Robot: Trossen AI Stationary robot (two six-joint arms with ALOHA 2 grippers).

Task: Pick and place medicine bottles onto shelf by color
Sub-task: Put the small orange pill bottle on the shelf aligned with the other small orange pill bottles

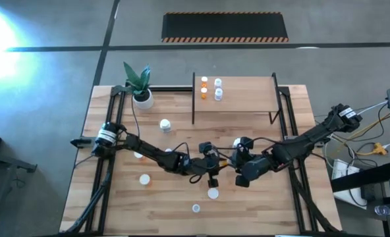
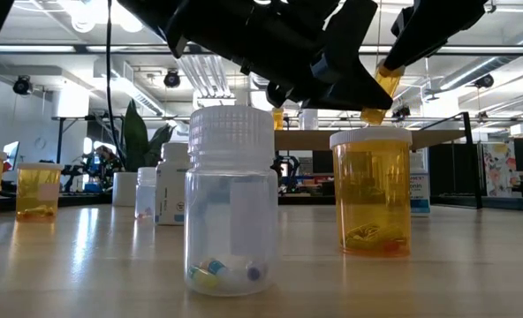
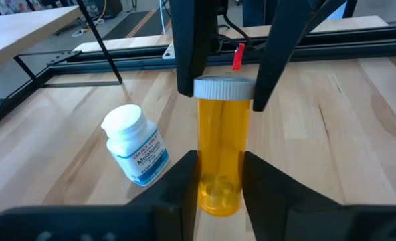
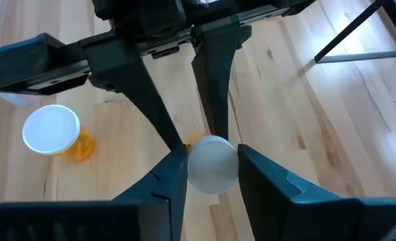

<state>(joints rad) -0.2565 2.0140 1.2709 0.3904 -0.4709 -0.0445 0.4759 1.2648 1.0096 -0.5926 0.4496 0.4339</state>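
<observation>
An orange medicine bottle (image 3: 219, 154) with a white cap stands upright between both grippers over the table's middle. My left gripper (image 3: 219, 184) is shut on its body. My right gripper (image 4: 211, 175) is shut on its cap. In the high view the two grippers meet at mid-table, the left (image 1: 215, 166) and the right (image 1: 234, 171). The shelf (image 1: 244, 105) stands at the far side with several bottles (image 1: 211, 89) on its board. Other bottles stand loose on the table: a white one (image 3: 134, 144), a clear one (image 2: 231, 203) and an orange one (image 2: 372, 190). My left gripper pinches the lower part of the orange body (image 3: 219, 194) between its two fingers, which lie across the upright bottle. My right gripper has the white cap (image 4: 211, 167) between its two fingers (image 3: 184, 67), coming from above and pointing down. The low view shows orange (image 2: 383, 88) well above the tabletop.
A white plant pot (image 1: 142, 99) stands at the far left. Loose bottles stand left of the arms (image 1: 165, 124) (image 1: 144, 179), by the right arm (image 1: 238, 141) and near the front edge (image 1: 213, 193) (image 1: 195, 208). Black posts (image 1: 194, 99) frame the shelf.
</observation>
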